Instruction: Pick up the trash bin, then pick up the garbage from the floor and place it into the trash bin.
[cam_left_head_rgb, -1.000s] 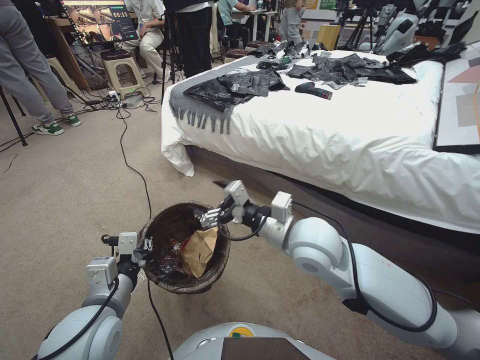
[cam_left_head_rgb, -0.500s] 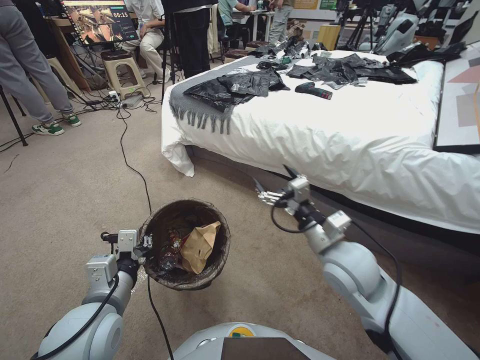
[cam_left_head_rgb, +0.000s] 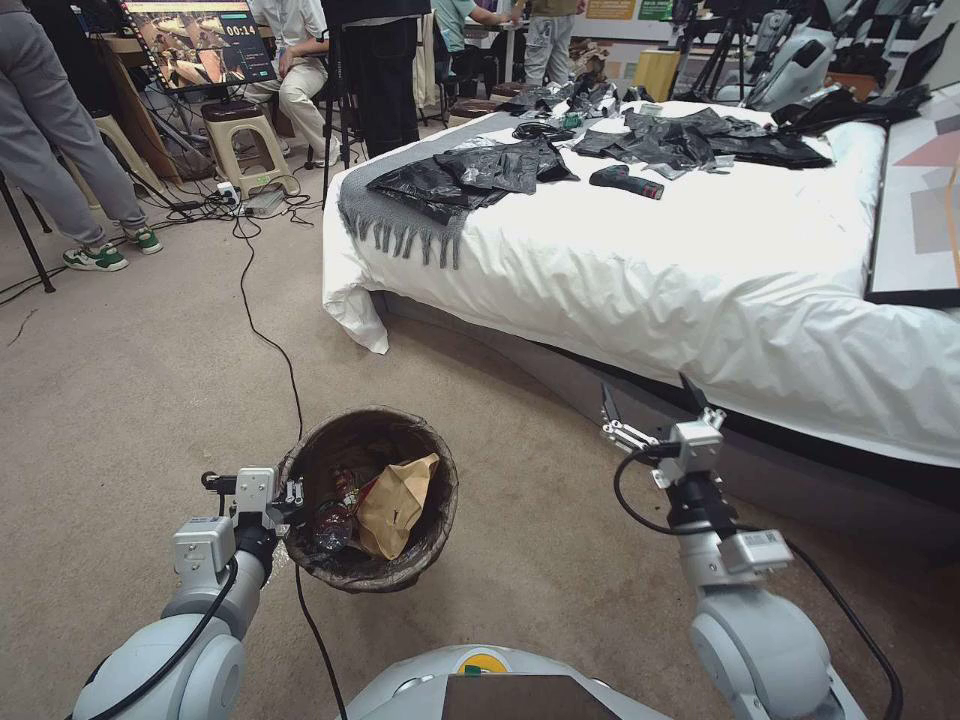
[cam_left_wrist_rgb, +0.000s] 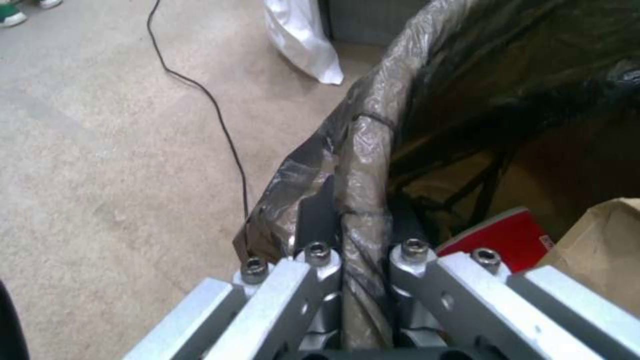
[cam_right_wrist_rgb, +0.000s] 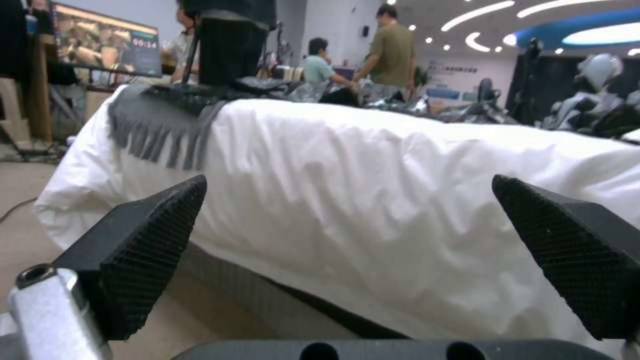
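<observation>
Bed (cam_left_head_rgb: 700, 270) directly ahead of right gripper (cam_left_head_rgb: 650, 405), fingers spread wide, empty. Trash bin (cam_left_head_rgb: 430, 540) off to that gripper's left, rim clamped by left gripper (cam_left_wrist_rgb: 360, 240). Tan paper bag (cam_left_head_rgb: 395, 505) inside bin.

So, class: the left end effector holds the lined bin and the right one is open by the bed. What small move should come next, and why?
Probably turn to look for more litter: the trash bin already holds a paper bag, the left end effector grips its rim, and the right end effector is open.
</observation>
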